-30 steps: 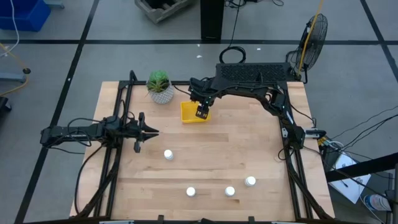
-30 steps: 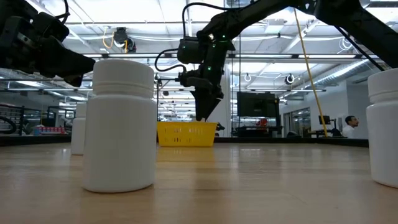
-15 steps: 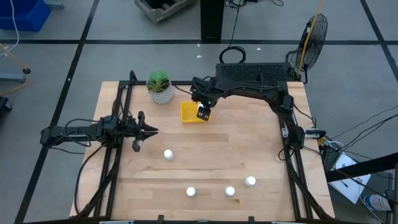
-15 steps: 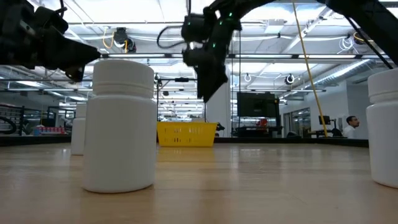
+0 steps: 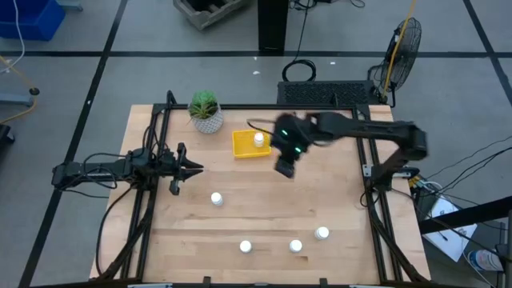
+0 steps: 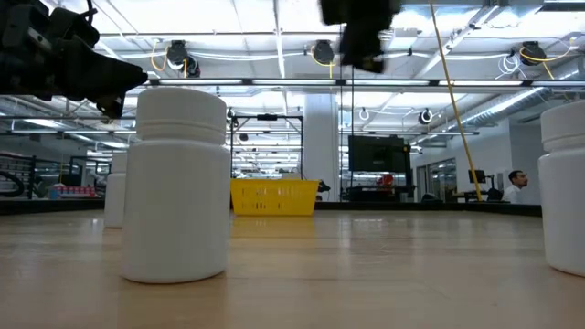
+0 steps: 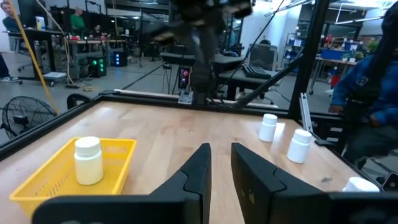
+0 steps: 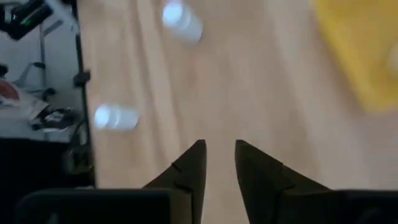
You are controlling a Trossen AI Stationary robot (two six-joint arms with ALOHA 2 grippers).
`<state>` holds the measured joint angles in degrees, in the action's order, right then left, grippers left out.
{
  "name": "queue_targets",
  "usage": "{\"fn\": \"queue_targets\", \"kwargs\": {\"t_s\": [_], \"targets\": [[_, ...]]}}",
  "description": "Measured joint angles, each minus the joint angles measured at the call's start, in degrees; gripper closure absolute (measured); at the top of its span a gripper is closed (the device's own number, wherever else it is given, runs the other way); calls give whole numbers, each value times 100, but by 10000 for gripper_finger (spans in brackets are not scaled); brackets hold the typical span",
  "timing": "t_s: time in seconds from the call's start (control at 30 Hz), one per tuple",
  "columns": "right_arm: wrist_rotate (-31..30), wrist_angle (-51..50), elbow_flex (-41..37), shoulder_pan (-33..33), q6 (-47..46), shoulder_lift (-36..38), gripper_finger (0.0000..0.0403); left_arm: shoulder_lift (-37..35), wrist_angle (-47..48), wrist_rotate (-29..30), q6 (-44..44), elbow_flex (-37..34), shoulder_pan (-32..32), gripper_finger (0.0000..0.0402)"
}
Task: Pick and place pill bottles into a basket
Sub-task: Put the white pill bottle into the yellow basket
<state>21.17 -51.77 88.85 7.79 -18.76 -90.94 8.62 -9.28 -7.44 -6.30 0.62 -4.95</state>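
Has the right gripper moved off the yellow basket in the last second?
Yes. The right gripper has swung away from the shallow yellow basket, toward the table's right side, leaving one white pill bottle inside.

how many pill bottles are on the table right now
5: one in the yellow basket at; four on bare wood at.

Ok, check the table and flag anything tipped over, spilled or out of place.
Nothing stands out. One small white pill bottle stands upright inside the shallow yellow basket; the other four white bottles stand upright on the wooden table, none tipped. The potted green plant sits upright beside the basket.
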Motion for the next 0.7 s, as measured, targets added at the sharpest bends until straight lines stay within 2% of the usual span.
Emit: {"fn": "queue_targets", "kwargs": {"t_s": [0.1, 0.23, 0.37, 0.47, 0.57, 0.7], "targets": [[15, -136, -675, -499, -789, 732, 308, 0, 0, 0, 2, 0, 0, 337], [-156, -105, -1470, -1361, -1933, 1472, 245, 0, 3, 0, 4, 0, 0, 337], [-733, 74, -2100, -2290, -2638, 1841, 167, 0, 5, 0, 4, 0, 0, 337], [-922, 115, -2453, -2935, -2862, 1895, 121, 0, 4, 1, 4, 0, 0, 337], [-913, 225, -2776, -3436, -3029, 1852, 99, 0, 4, 1, 4, 0, 0, 337], [-1067, 486, -3117, -3905, -3005, 1758, 96, 0, 4, 1, 4, 0, 0, 337]]}}
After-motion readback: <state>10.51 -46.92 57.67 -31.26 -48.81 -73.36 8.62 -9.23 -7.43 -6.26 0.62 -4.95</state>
